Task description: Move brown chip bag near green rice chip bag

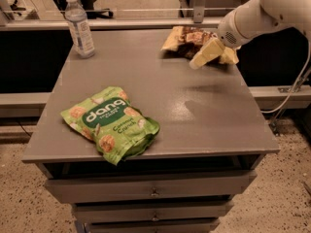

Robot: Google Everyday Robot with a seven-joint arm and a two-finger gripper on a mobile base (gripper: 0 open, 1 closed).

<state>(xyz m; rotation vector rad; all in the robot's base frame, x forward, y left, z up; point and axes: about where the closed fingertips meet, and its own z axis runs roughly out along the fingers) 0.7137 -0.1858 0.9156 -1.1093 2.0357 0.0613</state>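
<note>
The brown chip bag (pixel 188 39) lies crinkled at the far right corner of the grey cabinet top, its cream ends showing. The green rice chip bag (pixel 111 122) lies flat near the front left edge, with white "dang" lettering. My gripper (pixel 200 58) hangs from the white arm coming in from the upper right. It sits just in front of the brown bag and partly covers its right side, a little above the surface.
A clear water bottle (pixel 79 26) with a white cap stands at the far left corner. The grey cabinet top (pixel 194 115) has drawers below its front edge. A cable (pixel 294 89) hangs at the right side.
</note>
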